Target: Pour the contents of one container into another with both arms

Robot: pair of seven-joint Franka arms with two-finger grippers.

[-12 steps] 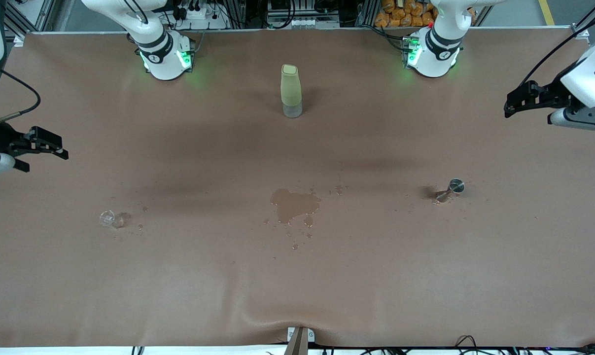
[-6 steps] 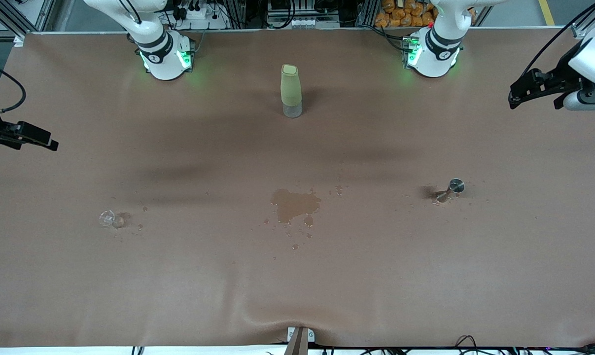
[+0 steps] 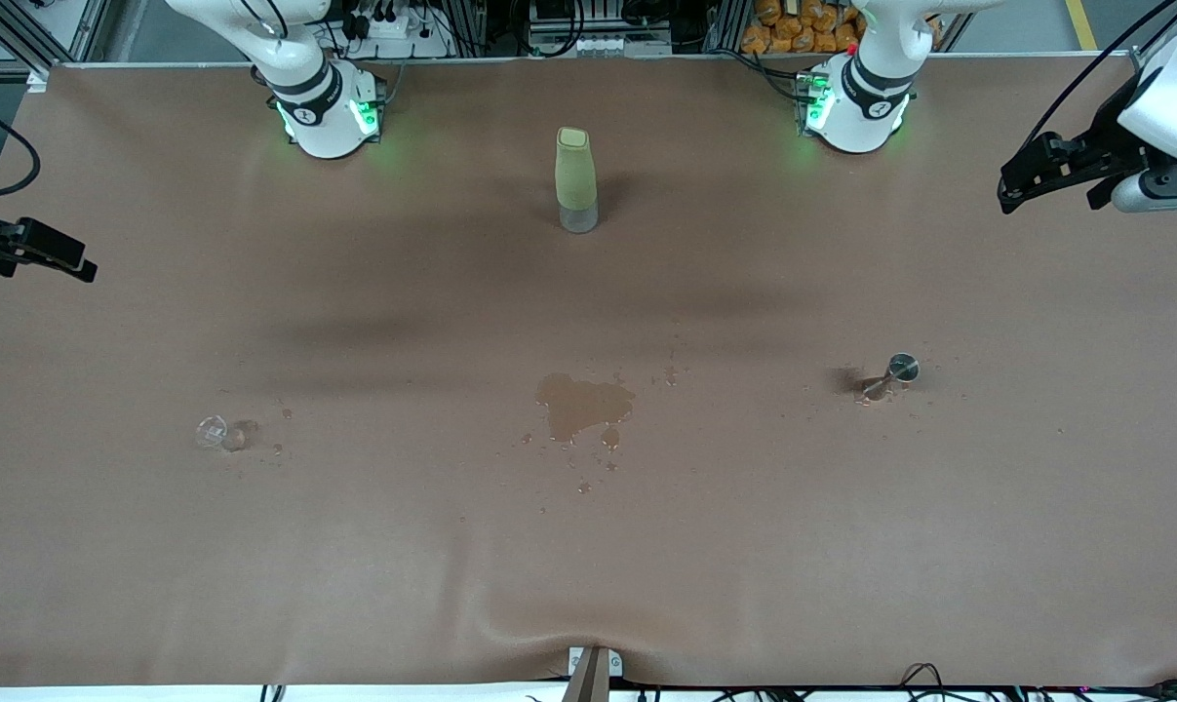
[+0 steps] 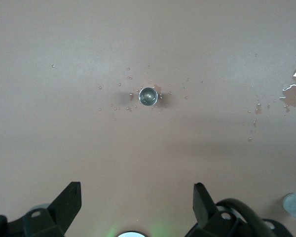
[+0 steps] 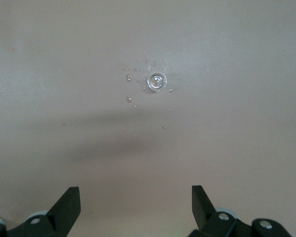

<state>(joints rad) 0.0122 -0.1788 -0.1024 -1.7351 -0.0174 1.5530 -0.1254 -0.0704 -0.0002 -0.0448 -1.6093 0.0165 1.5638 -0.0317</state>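
So the little glass cup (image 3: 214, 432) is sitting on the table toward the right arm's end, with droplets scattered around it, and the metal jigger (image 3: 890, 375) stands well apart from it toward the left arm's end, with a few drops by its base too. Neither one is being held.

What's changed over the last second: both arms have pulled up and outward. The right gripper (image 3: 37, 252) has slid almost out of the front view over its end of the table, and the left gripper (image 3: 1032, 180) has lifted a bit over the other end. Both have their fingers spread wide with nothing between them — each wrist view looks down from high above its own vessel. To me that reads as the pour being over and the arms backing off, though not cleanly.

Why not cleanly — there's a brown puddle (image 3: 583, 405) with splashes midway between the two vessels. A tall pale-green bottle (image 3: 576, 180) stands farther from the front camera, between the two bases. Nothing blocks either vessel.
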